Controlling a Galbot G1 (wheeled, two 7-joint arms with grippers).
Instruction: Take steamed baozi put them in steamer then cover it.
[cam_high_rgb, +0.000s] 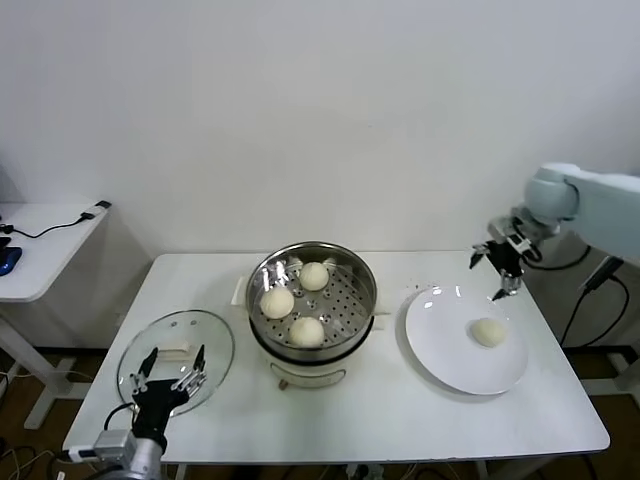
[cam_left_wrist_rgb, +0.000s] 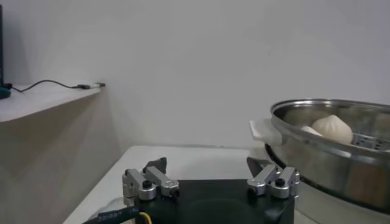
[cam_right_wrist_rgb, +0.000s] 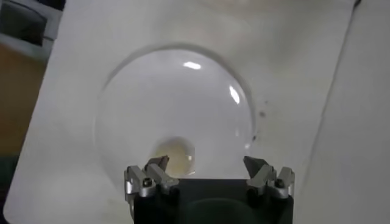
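Head view shows three smooth baozi (cam_high_rgb: 307, 331) in my shiny perforated steamer (cam_high_rgb: 312, 296), a fourth, perhaps half-hidden, on the white plate (cam_high_rgb: 440, 350) under my spread right gripper (cam_high_rgb: 495, 268), left gripper (cam_high_rgb: 170, 372) spread over the glass cover (cam_high_rgb: 215, 340).

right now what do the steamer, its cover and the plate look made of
Steamer: shiny metal, likely stainless steel, with mirror reflections and a perforated tray. Cover: clear glass, the table showing through, with a metal-looking rim. Plate: glossy white, probably ceramic or melamine, given its bright highlights.
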